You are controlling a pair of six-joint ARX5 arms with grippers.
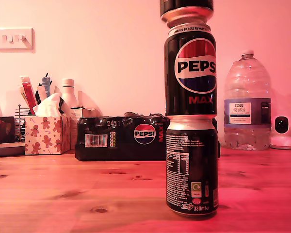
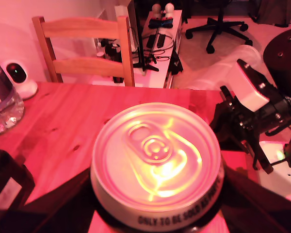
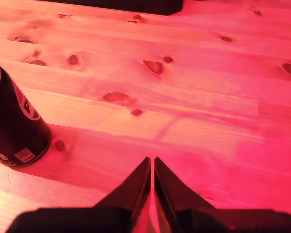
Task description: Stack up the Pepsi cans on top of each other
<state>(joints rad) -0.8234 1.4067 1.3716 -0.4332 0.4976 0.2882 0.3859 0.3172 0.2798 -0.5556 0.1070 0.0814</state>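
On the pine counter, in the exterior view's right half, the bottom Pepsi can stands upright with the middle Pepsi can seated on it; the top Pepsi can sits at the frame's upper edge, contact with the middle can's lid unclear; my first gripper looks straight down the stack's vertical axis onto a silver lid, fingers unseen, state undeterminable; my second gripper, fingertips pressed together and empty, hangs over bare counter near the bottom can.

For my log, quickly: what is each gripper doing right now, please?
My first gripper: jaws hidden behind the top Pepsi can, cannot tell.
My second gripper: closed, holding nothing.
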